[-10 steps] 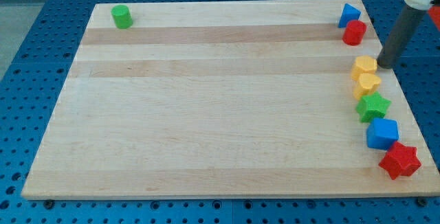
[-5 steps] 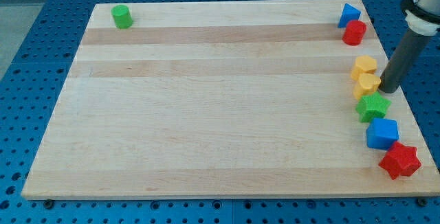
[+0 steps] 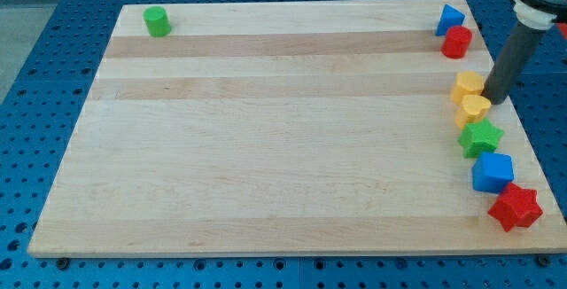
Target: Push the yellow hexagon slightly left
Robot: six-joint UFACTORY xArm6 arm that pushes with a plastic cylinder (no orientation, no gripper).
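- My tip (image 3: 493, 102) is at the view's right side of the desk (image 3: 266, 147), just right of the two yellow blocks.
- It looks like it touches the right side of them, about where the two meet. I cannot tell which one it touches.
- The arm has no hand, only the dark rod (image 3: 508, 63), so there is nothing to grab or let go with.
- The yellow hexagon (image 3: 469, 85) is near the desk's right edge. The other yellow block (image 3: 475, 109), rounder in shape, sits just below it and touches it.
- Below those, a green star (image 3: 481, 136), a blue cube (image 3: 493, 173) and a red star (image 3: 515, 207) run in a line down to the view's bottom right corner, each close to the next.
- At the view's top right corner sits a blue triangle block (image 3: 449, 19) with a red round block (image 3: 457, 42) touching it just below.
- A green round block (image 3: 158, 21) stands alone at the view's top left, well apart from all the others.
- The desk is light wood and lies on a blue board with holes (image 3: 53, 76).
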